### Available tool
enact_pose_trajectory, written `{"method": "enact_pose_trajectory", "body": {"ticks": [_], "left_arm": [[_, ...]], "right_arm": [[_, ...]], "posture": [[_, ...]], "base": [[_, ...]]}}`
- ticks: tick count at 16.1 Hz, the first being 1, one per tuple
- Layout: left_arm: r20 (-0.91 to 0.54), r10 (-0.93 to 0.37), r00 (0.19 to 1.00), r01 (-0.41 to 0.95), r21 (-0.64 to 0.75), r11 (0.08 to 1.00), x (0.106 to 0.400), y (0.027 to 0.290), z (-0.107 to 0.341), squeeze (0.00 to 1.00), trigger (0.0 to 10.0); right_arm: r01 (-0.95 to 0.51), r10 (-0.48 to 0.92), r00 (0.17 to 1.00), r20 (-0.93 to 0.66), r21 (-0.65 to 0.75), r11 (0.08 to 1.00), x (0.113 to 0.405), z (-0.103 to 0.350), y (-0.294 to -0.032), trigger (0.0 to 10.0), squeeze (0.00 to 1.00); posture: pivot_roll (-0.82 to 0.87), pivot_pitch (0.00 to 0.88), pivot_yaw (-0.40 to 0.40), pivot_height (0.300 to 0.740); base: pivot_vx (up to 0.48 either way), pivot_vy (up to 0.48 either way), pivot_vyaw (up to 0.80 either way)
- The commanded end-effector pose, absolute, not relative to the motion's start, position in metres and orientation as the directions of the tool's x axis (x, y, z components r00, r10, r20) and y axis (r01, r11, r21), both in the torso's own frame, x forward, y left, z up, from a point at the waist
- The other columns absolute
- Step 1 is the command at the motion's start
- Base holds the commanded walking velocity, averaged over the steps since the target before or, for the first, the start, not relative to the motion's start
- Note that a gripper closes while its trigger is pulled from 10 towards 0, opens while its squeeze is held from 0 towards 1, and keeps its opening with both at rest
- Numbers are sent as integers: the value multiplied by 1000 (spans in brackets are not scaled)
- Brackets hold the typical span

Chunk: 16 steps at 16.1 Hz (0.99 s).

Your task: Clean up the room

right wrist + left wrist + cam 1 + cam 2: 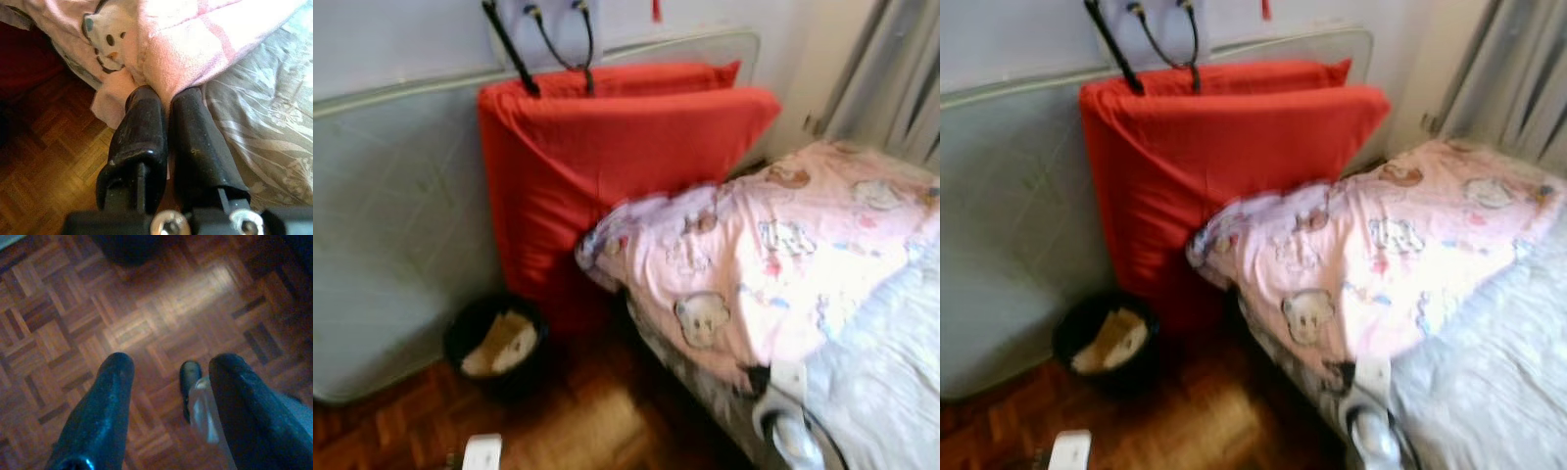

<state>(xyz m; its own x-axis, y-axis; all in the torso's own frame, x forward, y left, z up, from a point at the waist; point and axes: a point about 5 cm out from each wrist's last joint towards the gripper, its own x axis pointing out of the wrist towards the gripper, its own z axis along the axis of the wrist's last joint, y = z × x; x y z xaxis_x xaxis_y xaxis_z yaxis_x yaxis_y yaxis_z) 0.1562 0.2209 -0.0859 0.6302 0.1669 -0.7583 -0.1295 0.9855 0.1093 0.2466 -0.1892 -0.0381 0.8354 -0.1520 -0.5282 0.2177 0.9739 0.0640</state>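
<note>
A pink blanket [773, 264] with cartoon bear prints lies rumpled across the bed, and its near corner hangs over the bed's edge. My right gripper [164, 95] is at that hanging edge. Its two black fingers are pressed together with a fold of the pink blanket [195, 44] pinched between the tips. In the left eye view the same gripper [759, 379] sits low at the bed's side, below the blanket. My left gripper [171, 367] hangs open over the parquet floor [146, 318] with nothing between its fingers.
A pale blue-grey patterned sheet [891, 372] covers the bed. A red mattress pad [607, 166] leans on a grey mattress [391, 245] against the wall. A black bin [496, 343] holding paper stands on the floor beside it. Curtains [891, 78] hang at the far right.
</note>
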Motion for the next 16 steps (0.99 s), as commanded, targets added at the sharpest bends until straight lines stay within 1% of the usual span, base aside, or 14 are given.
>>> {"method": "enact_pose_trajectory", "body": {"ticks": [1, 5, 14, 15, 16], "left_arm": [[-768, 163, 620, -127, 108, 986, 154, 220, -87, 0, 10000], [-771, 160, 616, -125, 105, 987, 154, 221, -87, 0, 10000], [-777, 158, 609, -119, 107, 987, 151, 222, -88, 0, 10000], [-778, 157, 609, -118, 107, 987, 151, 222, -88, 0, 10000], [-778, 155, 608, -116, 106, 988, 151, 222, -88, 0, 10000]], "right_arm": [[220, -154, 825, -543, 59, 974, 245, -40, -191, 10000, 0], [289, -219, 825, -521, 55, 956, 247, -35, -204, 10000, 0], [265, -186, 802, -568, 59, 963, 239, -44, -198, 10000, 0], [262, -183, 800, -572, 58, 963, 238, -44, -198, 10000, 631], [262, -183, 800, -572, 58, 963, 238, -44, -198, 10000, 863]], "posture": [[34, 0, -31, 740], [30, 0, -27, 740], [34, 0, -24, 740], [34, 0, -24, 740], [33, 0, -23, 740]], "base": [[0, 0, 0], [0, 0, 0], [0, 0, 0], [0, 0, 0], [0, 0, 0]]}}
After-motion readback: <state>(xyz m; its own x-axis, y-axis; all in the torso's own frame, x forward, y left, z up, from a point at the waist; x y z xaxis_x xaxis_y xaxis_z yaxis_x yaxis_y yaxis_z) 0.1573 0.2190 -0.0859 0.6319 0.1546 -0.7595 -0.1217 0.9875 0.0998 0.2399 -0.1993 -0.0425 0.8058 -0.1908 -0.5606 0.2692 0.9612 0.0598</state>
